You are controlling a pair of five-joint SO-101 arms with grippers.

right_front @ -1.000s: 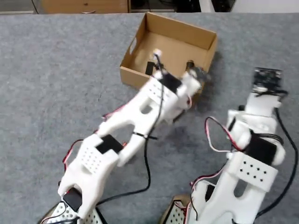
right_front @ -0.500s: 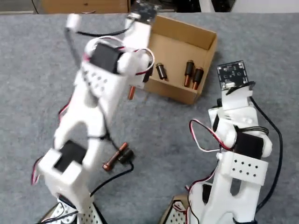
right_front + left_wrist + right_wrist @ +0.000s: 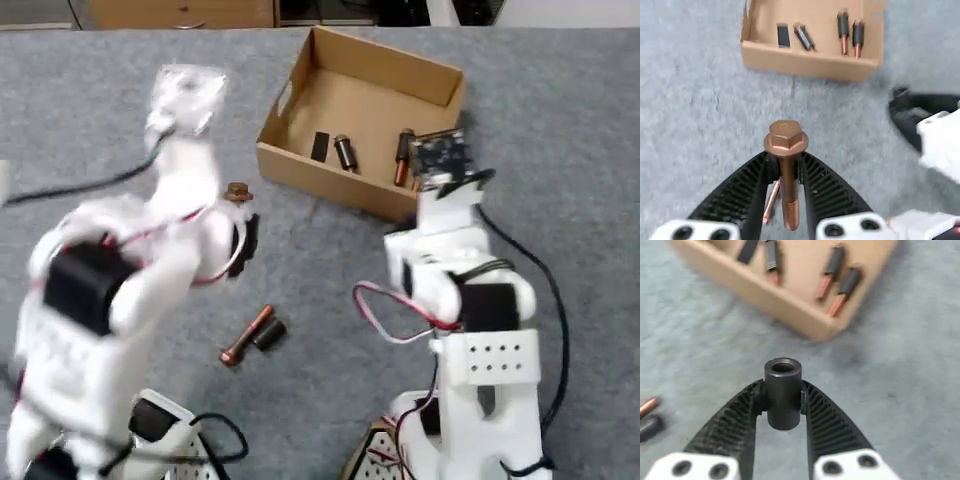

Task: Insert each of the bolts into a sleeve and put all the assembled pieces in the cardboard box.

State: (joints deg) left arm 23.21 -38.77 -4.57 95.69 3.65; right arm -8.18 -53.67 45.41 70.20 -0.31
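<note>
Loose bolt [image 3: 648,405], loose sleeve [image 3: 648,425] cut off by edge.

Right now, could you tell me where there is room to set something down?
Bare grey carpet lies right of the brown cardboard box and between its front wall and the loose copper bolt beside a black sleeve. Crowded: the front of the box floor and around both arms.

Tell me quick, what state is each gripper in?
Left gripper: closed on a copper bolt.
Right gripper: closed on a black sleeve.

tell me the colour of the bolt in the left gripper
Copper; the bolt shows best in the left wrist view.
</note>
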